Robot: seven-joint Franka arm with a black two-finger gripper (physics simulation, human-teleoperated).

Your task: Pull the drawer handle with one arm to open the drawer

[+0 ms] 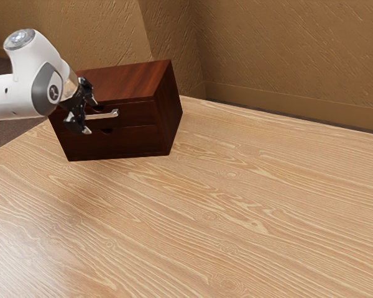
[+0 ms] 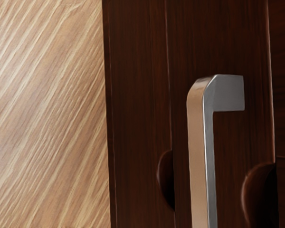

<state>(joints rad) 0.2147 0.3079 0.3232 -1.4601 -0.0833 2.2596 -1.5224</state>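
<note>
A plain indoor room in a simulator's render; whether home or lab cannot be told. Tan walls (image 1: 286, 43) with a baseboard (image 1: 298, 102) meet in a corner beyond the jaws of the gripper (image 1: 84, 113). A pale wood-grain table (image 1: 236, 205) spreads beneath them, with a dark cabinet (image 1: 137, 81) right before them.

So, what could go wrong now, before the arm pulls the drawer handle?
1. The gripper straddles the handle with open fingers near one end, not its middle; the grip may slip off or pull askew.
2. The cabinet simply rests on the table, so it might slide instead of the drawer opening.
</note>
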